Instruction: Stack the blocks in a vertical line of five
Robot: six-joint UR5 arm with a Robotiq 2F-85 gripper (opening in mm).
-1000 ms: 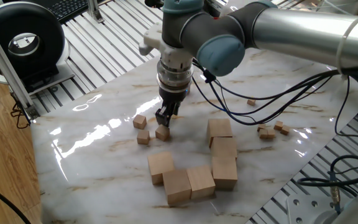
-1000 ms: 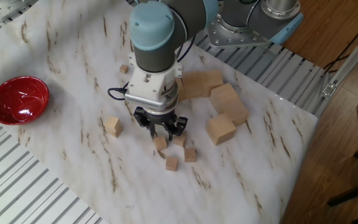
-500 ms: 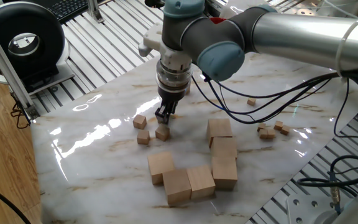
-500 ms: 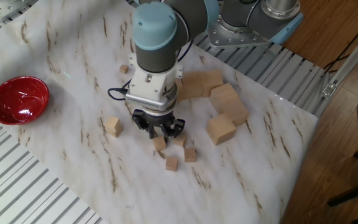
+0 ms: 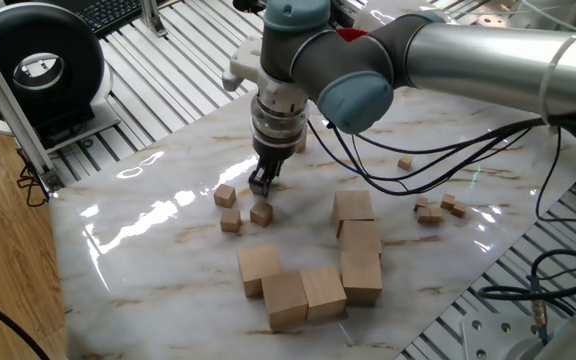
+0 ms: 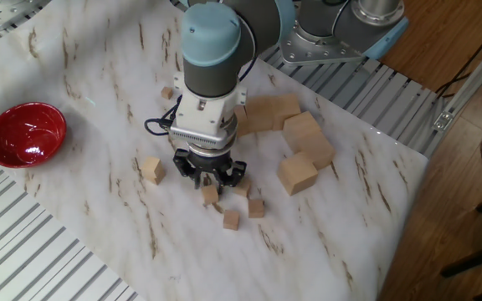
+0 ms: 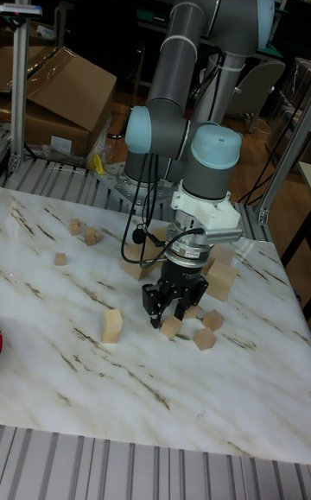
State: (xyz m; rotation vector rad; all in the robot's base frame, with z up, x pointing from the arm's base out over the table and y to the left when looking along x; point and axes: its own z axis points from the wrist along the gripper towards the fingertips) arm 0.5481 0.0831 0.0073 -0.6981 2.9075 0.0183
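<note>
My gripper [image 5: 263,185] [image 6: 208,186] [image 7: 171,320] points straight down over the marble table, shut on a small wooden block [image 6: 210,194] [image 7: 171,328] held low, at or just above the tabletop. In the one fixed view the fingers mostly hide this block. Three more blocks lie close by: one [image 5: 261,213] [image 6: 242,190] right beside the gripper, and two [image 5: 230,220] [image 5: 226,195] a little further out. Two other blocks sit apart on the red bowl's side. These two are stacked.
Several large wooden cubes [image 5: 322,291] [image 6: 308,138] cluster beside the blocks. Tiny cubes [image 5: 430,213] [image 7: 90,237] lie scattered further off. A red bowl [image 6: 25,134] stands near the table edge. The arm's cables [image 5: 408,165] hang over the table.
The gripper has shifted slightly toward the red bowl's side, and the block between its fingers has moved with it. The other blocks have stayed put.
</note>
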